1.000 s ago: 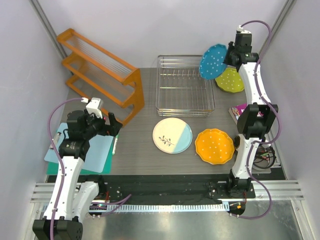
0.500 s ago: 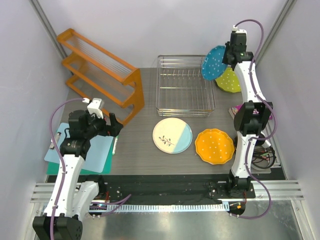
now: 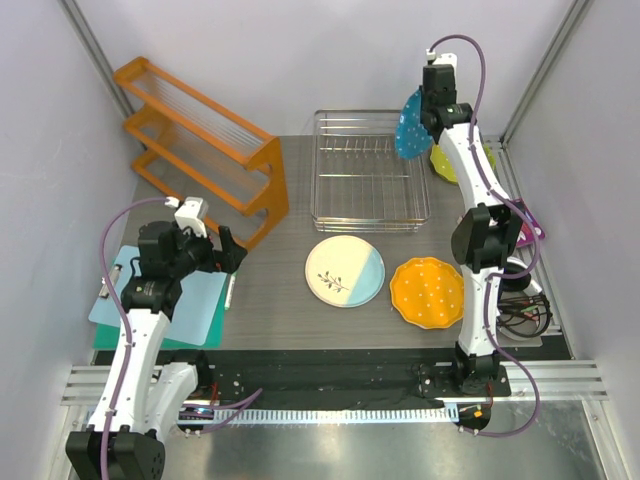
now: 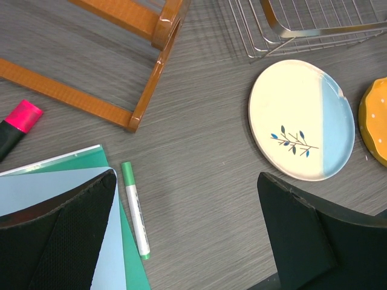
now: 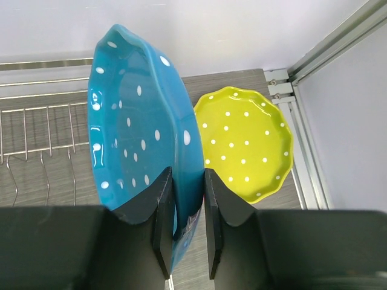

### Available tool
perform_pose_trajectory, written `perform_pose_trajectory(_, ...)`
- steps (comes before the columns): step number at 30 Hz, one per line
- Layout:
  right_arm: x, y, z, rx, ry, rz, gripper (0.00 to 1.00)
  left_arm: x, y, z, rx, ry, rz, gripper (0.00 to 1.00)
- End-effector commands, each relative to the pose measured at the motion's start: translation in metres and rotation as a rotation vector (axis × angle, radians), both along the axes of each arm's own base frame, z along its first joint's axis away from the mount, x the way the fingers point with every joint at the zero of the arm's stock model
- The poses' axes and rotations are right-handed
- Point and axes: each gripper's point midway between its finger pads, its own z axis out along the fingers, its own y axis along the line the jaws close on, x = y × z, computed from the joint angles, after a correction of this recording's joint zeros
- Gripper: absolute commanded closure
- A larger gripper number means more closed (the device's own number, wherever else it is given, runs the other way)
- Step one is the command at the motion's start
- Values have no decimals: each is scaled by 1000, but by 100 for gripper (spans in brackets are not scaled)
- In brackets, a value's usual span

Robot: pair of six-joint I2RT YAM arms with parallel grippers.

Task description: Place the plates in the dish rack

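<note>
Right wrist | right end effector [image 5: 187, 176] pinching blue plate [image 5: 133, 121] rim | plate upright

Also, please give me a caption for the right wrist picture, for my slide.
Right tool grips the blue dotted plate on edge near the dish rack, lime-green plate lying nearby.

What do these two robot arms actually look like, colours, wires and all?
The left arm and right arm are slim white tubes linked by chunky black joints. A purple cable loops along each one. The left wrist carries a small white box. The left gripper has flat, black, wedge-shaped fingers, one faced with a mesh-textured pad.
</note>
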Motion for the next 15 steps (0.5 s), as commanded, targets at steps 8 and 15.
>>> perform_pose_trajectory(8,-1,-16,46,-74,-109,-64,99,9,-4,4,-16,-57,-15,0)
perform_pose_trajectory(15,-4,-18,46,-64,-106,-63,99,15,-4,3,-12,-53,-20,1)
